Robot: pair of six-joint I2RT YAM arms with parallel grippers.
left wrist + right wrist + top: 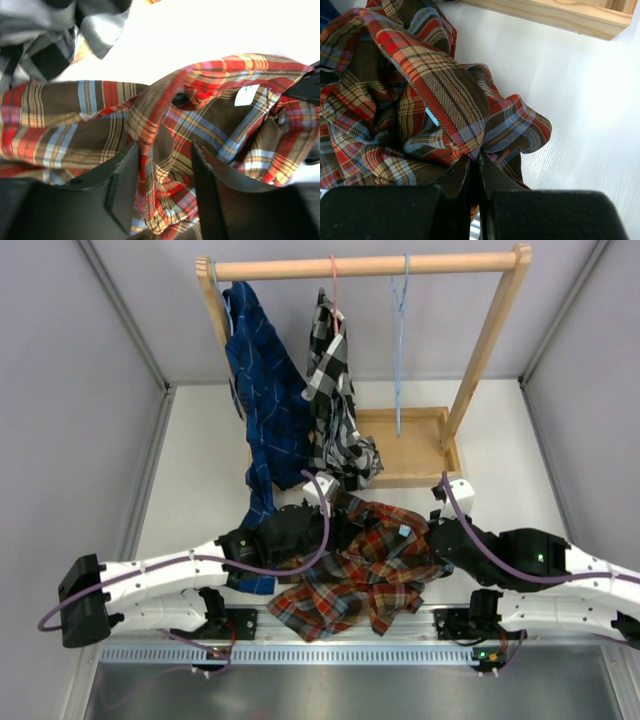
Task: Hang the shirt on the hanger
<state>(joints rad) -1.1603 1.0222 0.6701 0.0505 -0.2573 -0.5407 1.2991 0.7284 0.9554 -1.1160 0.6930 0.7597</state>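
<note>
The left claw (165, 150) is opening around a thick fold of the shirt (350, 570); its fingers stand somewhat apart, with plaid cloth filling the gap between them. The right claw (476, 160) is pinched nearly closed on another fold at the shirt's opposite edge, the cloth bunching up just above its tips. Between the two claws runs the collar band, with the small light blue label (405, 531) showing on its inner side, nearer the right claw. The rest of the shirt lies crumpled on the white counter (200, 460) between the two arms, spreading toward the near edge. Farther back stands a wooden base (410, 455) with a rail (370, 265) above it. The hanger (400, 350) hangs from that rail by its hook, bare, well apart from the shirt. Left of it on the rail hang a checked shirt (335, 400) and a blue shirt (262, 380), their lower ends reaching down near the plaid heap.
</note>
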